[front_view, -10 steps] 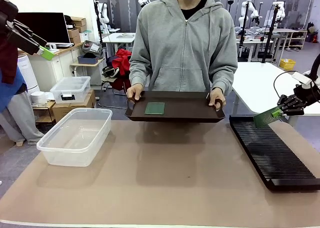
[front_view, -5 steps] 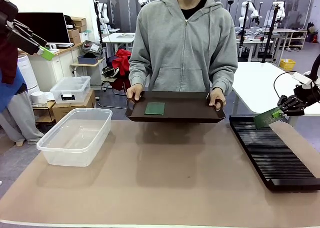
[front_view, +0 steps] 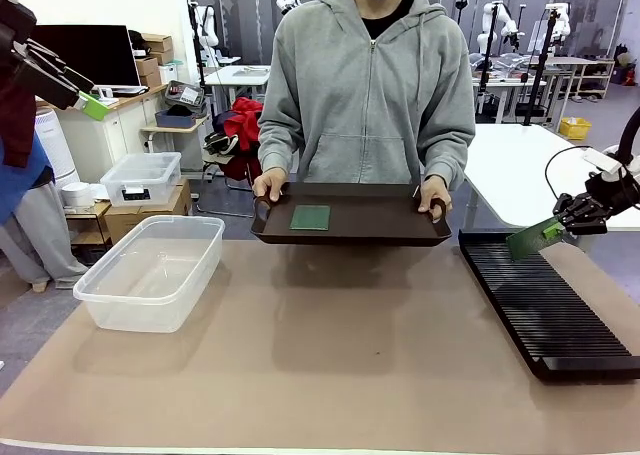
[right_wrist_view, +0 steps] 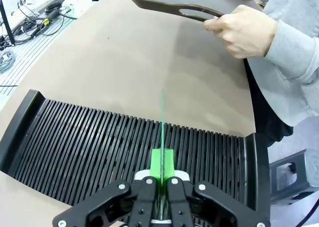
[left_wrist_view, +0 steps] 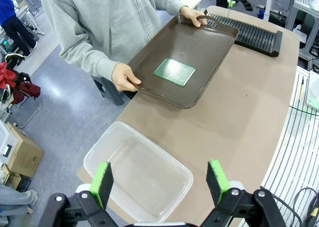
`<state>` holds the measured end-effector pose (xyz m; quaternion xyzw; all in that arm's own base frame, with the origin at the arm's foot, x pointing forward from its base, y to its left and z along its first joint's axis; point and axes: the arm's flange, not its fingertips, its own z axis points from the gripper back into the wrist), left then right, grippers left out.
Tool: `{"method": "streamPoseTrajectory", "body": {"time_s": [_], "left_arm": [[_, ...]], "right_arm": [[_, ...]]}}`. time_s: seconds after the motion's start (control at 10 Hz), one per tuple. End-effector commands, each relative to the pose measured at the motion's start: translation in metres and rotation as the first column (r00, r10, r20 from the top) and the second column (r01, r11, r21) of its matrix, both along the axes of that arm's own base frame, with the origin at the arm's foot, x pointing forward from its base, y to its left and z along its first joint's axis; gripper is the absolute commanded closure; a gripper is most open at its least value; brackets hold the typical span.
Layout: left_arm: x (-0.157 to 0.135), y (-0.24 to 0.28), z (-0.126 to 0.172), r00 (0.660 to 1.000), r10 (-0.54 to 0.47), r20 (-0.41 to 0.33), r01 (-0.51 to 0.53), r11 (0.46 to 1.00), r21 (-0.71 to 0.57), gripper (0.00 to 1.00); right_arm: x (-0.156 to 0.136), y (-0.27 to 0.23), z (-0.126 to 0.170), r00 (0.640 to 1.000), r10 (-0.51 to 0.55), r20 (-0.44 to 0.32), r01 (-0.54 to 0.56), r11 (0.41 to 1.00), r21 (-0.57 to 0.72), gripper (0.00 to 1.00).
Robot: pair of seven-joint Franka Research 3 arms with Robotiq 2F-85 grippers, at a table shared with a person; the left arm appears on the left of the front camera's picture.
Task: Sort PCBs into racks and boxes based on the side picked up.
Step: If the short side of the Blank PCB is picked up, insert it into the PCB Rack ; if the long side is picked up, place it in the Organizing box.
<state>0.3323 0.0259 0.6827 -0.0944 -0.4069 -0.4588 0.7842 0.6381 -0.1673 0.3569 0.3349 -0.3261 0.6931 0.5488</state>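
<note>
A person holds a dark brown tray [front_view: 350, 223] by both handles at the table's far side; one green PCB [front_view: 310, 217] lies flat on it, also in the left wrist view [left_wrist_view: 174, 72]. My right gripper [front_view: 572, 215] is shut on a second PCB [front_view: 532, 238], held edge-on [right_wrist_view: 162, 132] just above the far end of the black slotted rack [front_view: 540, 305] [right_wrist_view: 99, 142]. My left gripper [left_wrist_view: 159, 174] hangs open high above the clear box [left_wrist_view: 137, 169], which stands empty at the table's left [front_view: 150, 270].
The person's hands [front_view: 268, 184] [right_wrist_view: 244, 31] grip the tray handles near the rack's far end. A smaller clear lidded bin [front_view: 141, 178] sits on cardboard boxes off the table's left. A white table [front_view: 525, 170] stands behind the rack.
The right gripper with its PCB has barely moved over the rack's far end. Tray, person and left arm are unchanged.
</note>
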Motion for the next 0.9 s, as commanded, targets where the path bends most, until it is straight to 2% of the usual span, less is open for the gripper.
{"method": "streamPoseTrajectory", "body": {"time_s": [0.0,0.5,0.8], "left_arm": [[0.0,0.001,-0.001,1.0,0.002,-0.001,-0.002,1.0,-0.003,0.0],[0.0,0.001,-0.001,1.0,0.002,-0.001,-0.002,1.0,-0.003,0.0],[0.0,0.001,-0.001,1.0,0.002,-0.001,-0.002,1.0,-0.003,0.0]], "right_arm": [[-0.001,0.009,-0.012,0.999,0.031,0.026,-0.03,0.999,-0.031,0.98],[0.003,0.023,-0.033,0.997,0.067,0.04,-0.065,0.997,-0.041,0.98],[0.001,0.031,-0.044,0.997,0.053,0.059,-0.05,0.997,-0.055,0.98]]}}
